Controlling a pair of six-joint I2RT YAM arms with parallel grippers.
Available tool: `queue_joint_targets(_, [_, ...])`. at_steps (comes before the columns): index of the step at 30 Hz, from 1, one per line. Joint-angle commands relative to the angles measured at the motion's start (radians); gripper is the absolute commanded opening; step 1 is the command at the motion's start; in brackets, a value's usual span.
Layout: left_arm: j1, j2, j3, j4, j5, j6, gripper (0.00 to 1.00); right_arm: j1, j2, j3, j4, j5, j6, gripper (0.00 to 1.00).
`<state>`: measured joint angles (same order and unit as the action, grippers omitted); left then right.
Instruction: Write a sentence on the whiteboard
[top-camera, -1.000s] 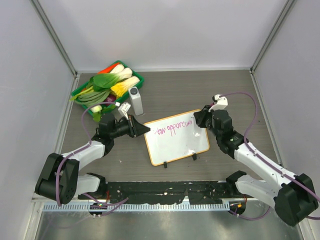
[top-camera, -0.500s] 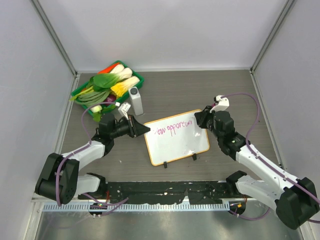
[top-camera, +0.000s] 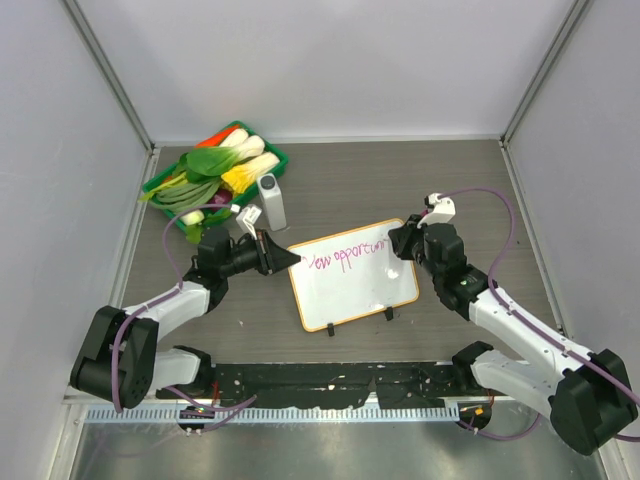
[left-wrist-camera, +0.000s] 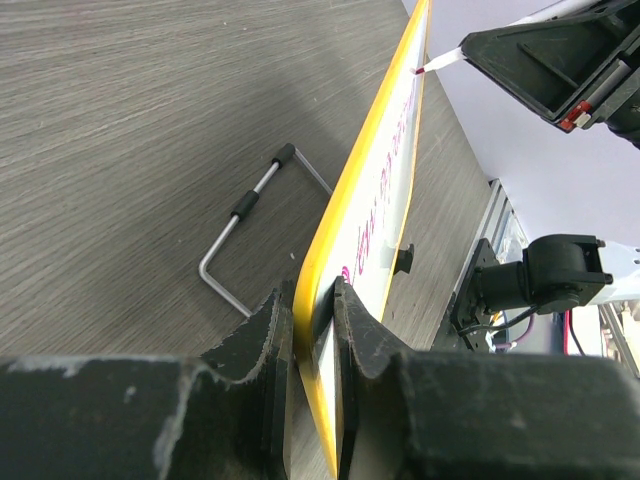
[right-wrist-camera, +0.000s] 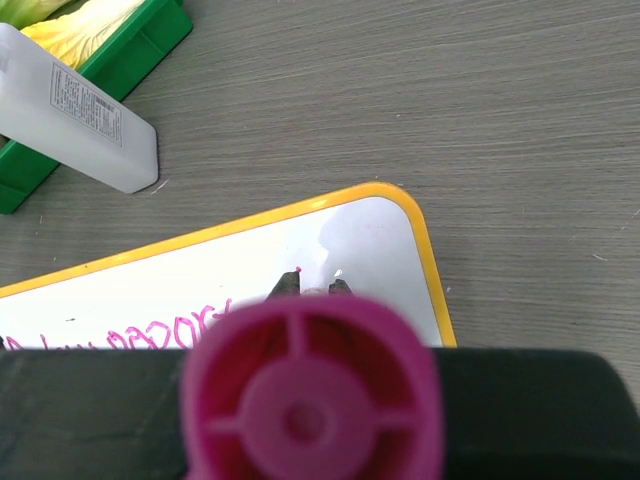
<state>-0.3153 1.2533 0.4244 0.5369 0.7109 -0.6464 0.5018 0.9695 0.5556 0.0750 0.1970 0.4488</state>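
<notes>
Whiteboard (top-camera: 355, 292) clamped in L pincer (left-wrist-camera: 313, 300); R pincer (top-camera: 400, 243) grips marker (right-wrist-camera: 310, 400).

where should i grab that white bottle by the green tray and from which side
Take the white bottle across its mid-body, coming in level from the side with the jaws on two opposite upright sides. It seems to stand upright on the table, and those sides look straight and parallel. One side sits close against the green tray, so that side gives less room.
</notes>
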Motion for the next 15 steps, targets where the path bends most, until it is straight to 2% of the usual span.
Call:
queue_joint_targets(1, [-0.008, 0.001, 0.004, -0.048, -0.057, 0.083, 0.0, -0.003, 0.002, 0.004, -0.012, 0.054, -0.005, 0.01])
queue_joint_targets(9, [-0.01, 0.005, 0.005, -0.046, -0.057, 0.08, 0.0, -0.003, -0.017, 0.012, -0.043, 0.113, -0.005, 0.01])
queue_joint_targets(15, [-0.008, 0.005, 0.005, -0.046, -0.056, 0.082, 0.0, -0.003, -0.031, 0.023, -0.037, 0.071, -0.004, 0.01])
